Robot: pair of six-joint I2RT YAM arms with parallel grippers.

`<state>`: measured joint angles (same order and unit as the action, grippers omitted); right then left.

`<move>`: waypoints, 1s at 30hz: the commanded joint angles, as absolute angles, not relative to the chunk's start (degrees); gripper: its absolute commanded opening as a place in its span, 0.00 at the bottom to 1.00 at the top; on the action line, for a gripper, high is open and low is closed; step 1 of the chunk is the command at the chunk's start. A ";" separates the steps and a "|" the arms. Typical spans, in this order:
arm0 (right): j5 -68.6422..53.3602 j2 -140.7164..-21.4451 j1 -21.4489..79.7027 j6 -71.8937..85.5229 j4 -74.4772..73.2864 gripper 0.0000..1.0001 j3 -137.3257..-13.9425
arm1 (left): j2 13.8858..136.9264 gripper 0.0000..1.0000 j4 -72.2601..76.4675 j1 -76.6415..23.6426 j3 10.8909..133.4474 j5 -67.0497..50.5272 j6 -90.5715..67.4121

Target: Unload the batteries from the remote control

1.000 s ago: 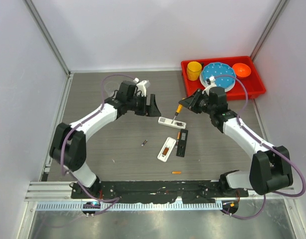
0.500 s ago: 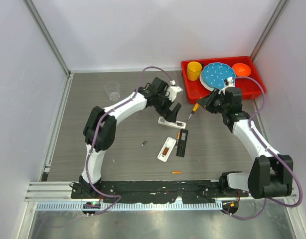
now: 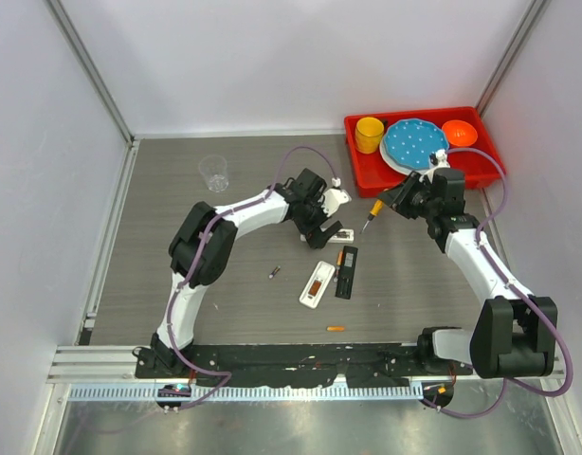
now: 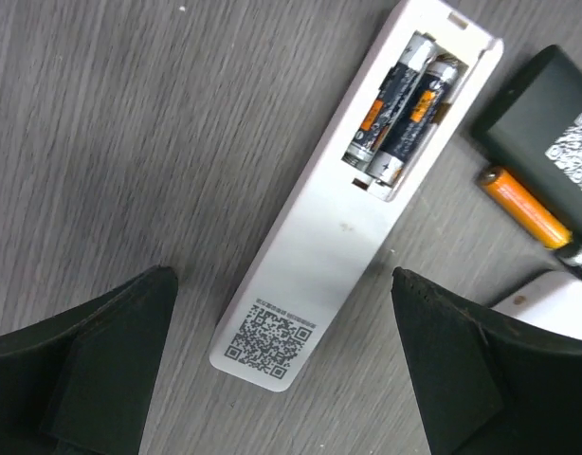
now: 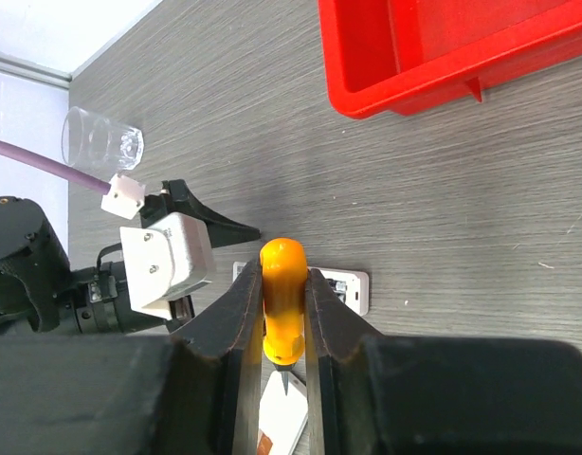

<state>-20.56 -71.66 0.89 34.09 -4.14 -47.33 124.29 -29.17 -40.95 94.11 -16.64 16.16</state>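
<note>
Left gripper now wide astride remote, batteries wrist-view only; right gripper tight on tool

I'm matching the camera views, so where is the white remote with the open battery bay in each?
Top external: white remote mid-table, partly under the left gripper.
Left wrist: the remote lies diagonally at centre, between the open jaws.
Right wrist: lower middle, its end showing behind the orange tool.
Shared landmark: the left gripper.
</note>
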 commanded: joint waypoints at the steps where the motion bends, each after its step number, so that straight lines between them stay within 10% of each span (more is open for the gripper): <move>1: -22.15 -70.58 0.70 33.13 -2.37 0.01 -47.55 | 121.99 0.99 -21.10 -41.57 90.27 -9.67 17.67; 6: -22.76 -70.66 0.79 33.31 -2.02 0.01 -47.55 | 123.48 0.82 -22.76 -41.57 90.79 -8.79 17.14; 10: -22.68 -70.75 0.70 33.84 -1.93 0.01 -47.55 | 123.93 0.40 -26.36 -41.57 90.36 -8.35 14.51; 15: -23.03 -70.84 0.79 34.01 -1.32 0.01 -47.81 | 121.03 0.20 -25.76 -41.48 85.00 -6.07 10.47; 30: -18.46 -76.64 10.80 34.19 2.46 0.01 -51.15 | 102.67 0.21 -18.28 -42.19 62.50 -1.23 6.07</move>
<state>-20.73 -74.91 6.55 34.33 -0.97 -47.48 106.78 -15.86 -41.89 66.15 -4.08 7.66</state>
